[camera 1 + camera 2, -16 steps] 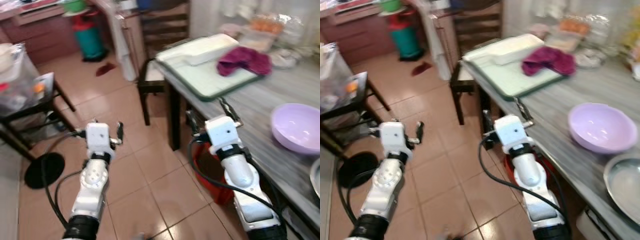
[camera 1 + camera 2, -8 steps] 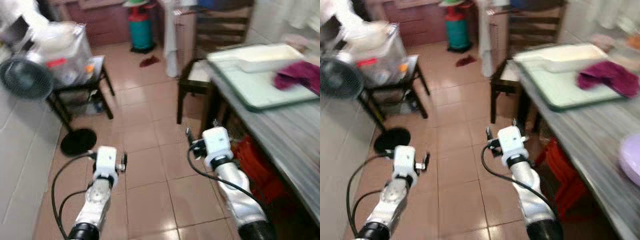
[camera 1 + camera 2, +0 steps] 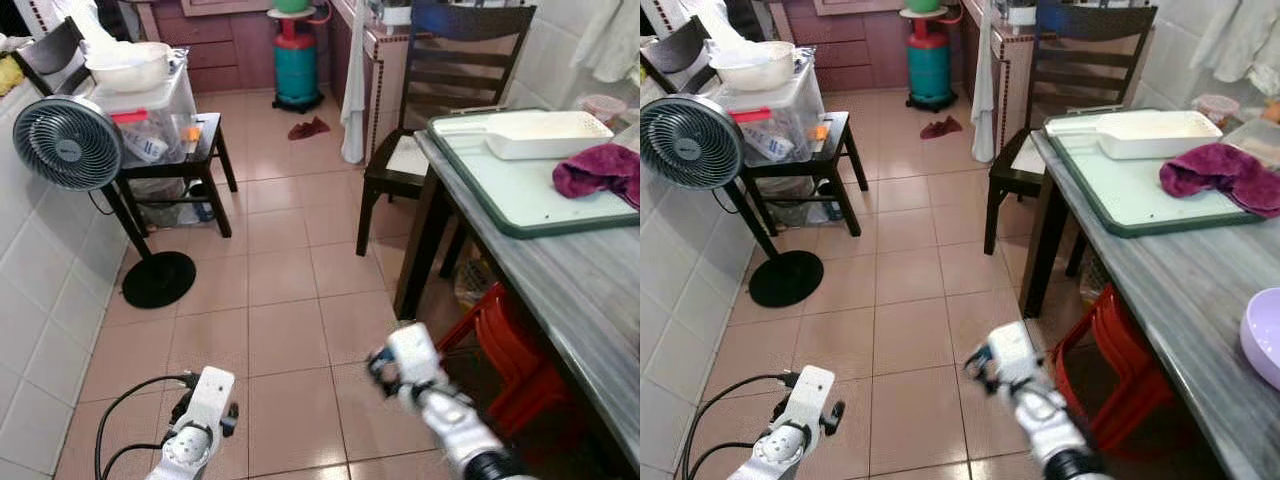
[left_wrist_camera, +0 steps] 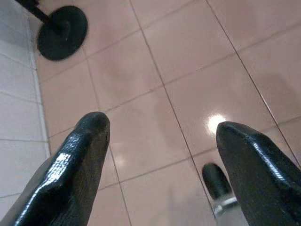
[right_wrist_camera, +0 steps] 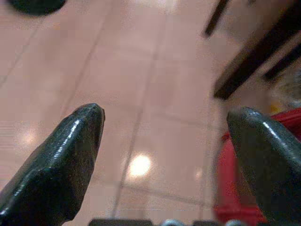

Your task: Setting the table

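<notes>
The purple bowl [image 3: 1265, 335] is cut off at the frame edge at 3 o'clock on the grey table [image 3: 1180, 280], and the right arm is blurred. A fan [image 3: 68, 142] stands at 10 o'clock, a chair [image 3: 440, 90] at 1 o'clock against the table, a red stool [image 3: 1110, 370] beneath it. On the table, a green tray [image 3: 500, 190] holds a white dish [image 3: 548, 132] and a maroon cloth [image 3: 600, 170]; the left gripper [image 4: 160, 155] and right gripper [image 5: 164, 146] hang low over the floor tiles [image 3: 280, 280], fingers spread, holding nothing.

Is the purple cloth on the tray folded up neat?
No. The purple cloth lies bunched in a crumpled heap on the green-rimmed tray.
</notes>
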You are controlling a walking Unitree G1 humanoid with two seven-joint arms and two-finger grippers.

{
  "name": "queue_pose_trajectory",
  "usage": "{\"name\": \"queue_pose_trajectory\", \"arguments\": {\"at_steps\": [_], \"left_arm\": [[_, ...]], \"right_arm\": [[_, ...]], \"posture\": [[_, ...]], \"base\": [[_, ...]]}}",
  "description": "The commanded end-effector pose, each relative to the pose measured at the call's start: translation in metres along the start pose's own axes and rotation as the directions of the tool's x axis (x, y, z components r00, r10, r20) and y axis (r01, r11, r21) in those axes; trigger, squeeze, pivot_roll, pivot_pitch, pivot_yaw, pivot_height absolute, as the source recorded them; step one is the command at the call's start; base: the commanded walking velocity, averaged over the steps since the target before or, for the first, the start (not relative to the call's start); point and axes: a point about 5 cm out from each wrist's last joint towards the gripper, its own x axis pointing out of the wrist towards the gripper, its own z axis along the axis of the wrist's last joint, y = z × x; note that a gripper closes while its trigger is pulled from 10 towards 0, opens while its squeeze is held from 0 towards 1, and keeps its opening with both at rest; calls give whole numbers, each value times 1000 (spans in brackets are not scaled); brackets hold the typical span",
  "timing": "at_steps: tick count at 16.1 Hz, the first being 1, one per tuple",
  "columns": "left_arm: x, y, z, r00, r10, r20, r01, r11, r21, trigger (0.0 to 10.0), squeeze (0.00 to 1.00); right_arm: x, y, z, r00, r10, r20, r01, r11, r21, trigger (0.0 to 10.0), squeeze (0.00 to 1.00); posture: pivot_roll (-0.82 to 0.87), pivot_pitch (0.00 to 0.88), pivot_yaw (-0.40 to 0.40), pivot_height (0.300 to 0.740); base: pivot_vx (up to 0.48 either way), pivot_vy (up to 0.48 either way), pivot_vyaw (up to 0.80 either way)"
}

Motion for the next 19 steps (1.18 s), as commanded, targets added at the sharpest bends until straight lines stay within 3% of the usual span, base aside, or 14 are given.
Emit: {"name": "queue_pose_trajectory", "arguments": {"at_steps": [1, 2, 3, 5, 7, 10, 13, 19], "left_arm": [[-2, 3, -14, 997, -10, -74, 12, 1000, 15, 10000, 0], [-4, 4, -19, 995, -9, -99, 12, 1000, 25, 10000, 0], [-7, 6, -29, 991, -12, -134, 16, 1000, 26, 10000, 0], [-9, 7, -36, 987, -31, -156, 27, 999, -25, 10000, 0], [-9, -3, -37, 981, -70, -180, 65, 997, -34, 10000, 0], [-8, -11, -34, 974, -111, -197, 109, 994, -21, 10000, 0], [-6, -16, -30, 969, -136, -205, 118, 988, -98, 10000, 0], [-5, -12, -28, 970, -128, -205, 111, 990, -91, 10000, 0]], "right_arm": [[-3, 6, -18, 994, 35, -100, -35, 999, 2, 10000, 0], [-5, 6, -25, 990, 26, -141, -26, 1000, 5, 10000, 0], [-9, -2, -39, 977, -25, -213, 42, 996, 74, 10000, 0], [-15, -18, -49, 961, -98, -258, 136, 982, 134, 10000, 0], [-21, -30, -58, 951, -141, -277, 204, 956, 211, 10000, 0], [-36, -35, -83, 913, -186, -364, 297, 913, 278, 10000, 0], [-43, -37, -94, 898, -188, -398, 337, 874, 350, 10000, 0], [-48, -32, -103, 896, -148, -418, 312, 881, 357, 10000, 0]], "posture": [[-55, 0, 9, 740], [-54, 0, 13, 740], [-54, 0, 19, 740], [-61, 0, 33, 740], [-75, 0, 50, 740], [-99, 0, 74, 740], [-107, 0, 79, 740], [-125, 0, 89, 740]], "base": [[0, 0, 0], [0, 0, 0], [0, 0, 0], [0, 0, 0], [0, 0, 0], [0, 0, 0], [0, 0, 0], [0, 0, 0]]}}
